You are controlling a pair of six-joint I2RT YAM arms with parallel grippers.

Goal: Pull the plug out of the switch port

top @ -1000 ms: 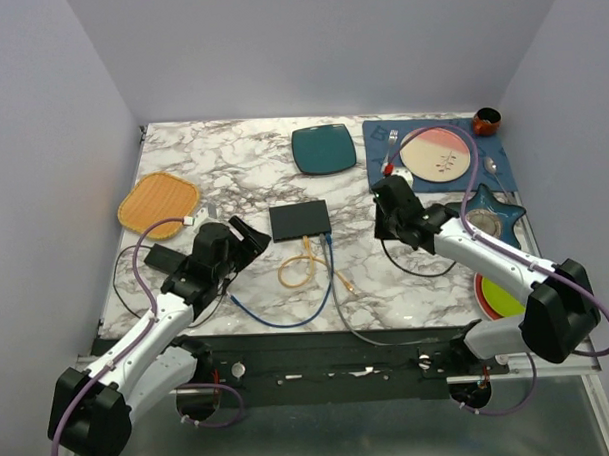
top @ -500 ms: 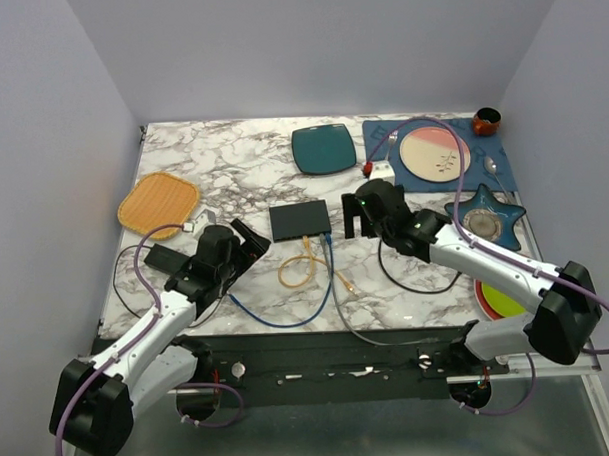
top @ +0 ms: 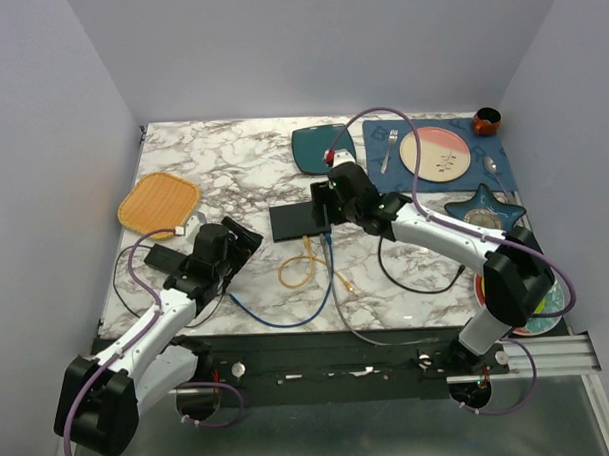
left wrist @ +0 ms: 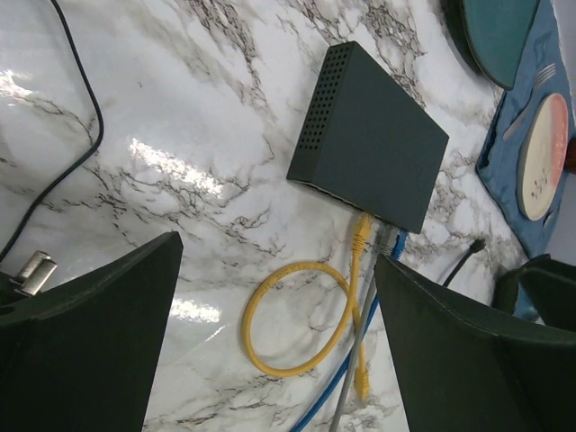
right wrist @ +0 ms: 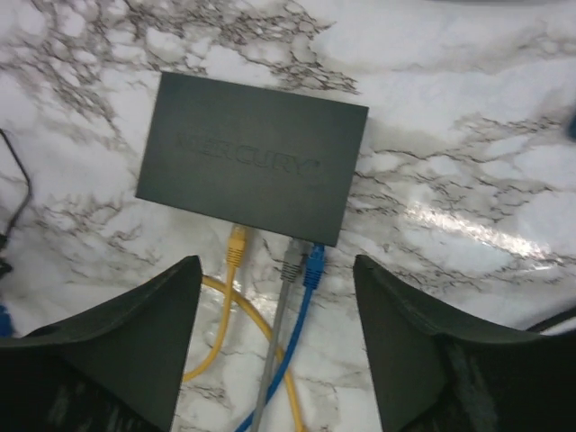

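Right pincer [right wrist: 274,267], spread, hangs over the switch [right wrist: 252,166] and 3 plugs [right wrist: 290,263], apparently lining up a grasp; left pincer [left wrist: 279,252] spread too.

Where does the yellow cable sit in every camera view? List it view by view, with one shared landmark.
Top external: yellow cable, centre, on the near side of the switch.
Left wrist: lower centre, looped below the switch.
Right wrist: bottom centre-left, plugged in.
Shared landmark: the switch.

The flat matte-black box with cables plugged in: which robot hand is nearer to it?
Right. The right hand hovers at the flat matte-black box's right edge, open; the left hand sits apart, off its left side.
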